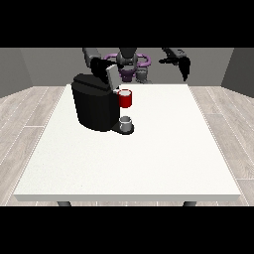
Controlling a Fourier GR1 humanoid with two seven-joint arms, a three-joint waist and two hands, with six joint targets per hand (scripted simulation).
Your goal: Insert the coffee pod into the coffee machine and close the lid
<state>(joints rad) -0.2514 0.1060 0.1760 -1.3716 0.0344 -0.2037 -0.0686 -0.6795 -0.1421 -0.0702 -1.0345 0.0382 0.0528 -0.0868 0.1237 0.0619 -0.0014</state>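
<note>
Black coffee machine (94,106) stands on white table (149,158), left of centre; coffee pod not discernible; hand at view's right (184,67) raised, fingers hanging relaxed; other hand's fingers indeterminate behind the machine.

Bare test room rather than a home: plain grey walls (42,64), pale wood-plank floor (30,111), one large white worktop (149,158) carrying a black coffee machine (94,106). No other furnishings visible.
</note>
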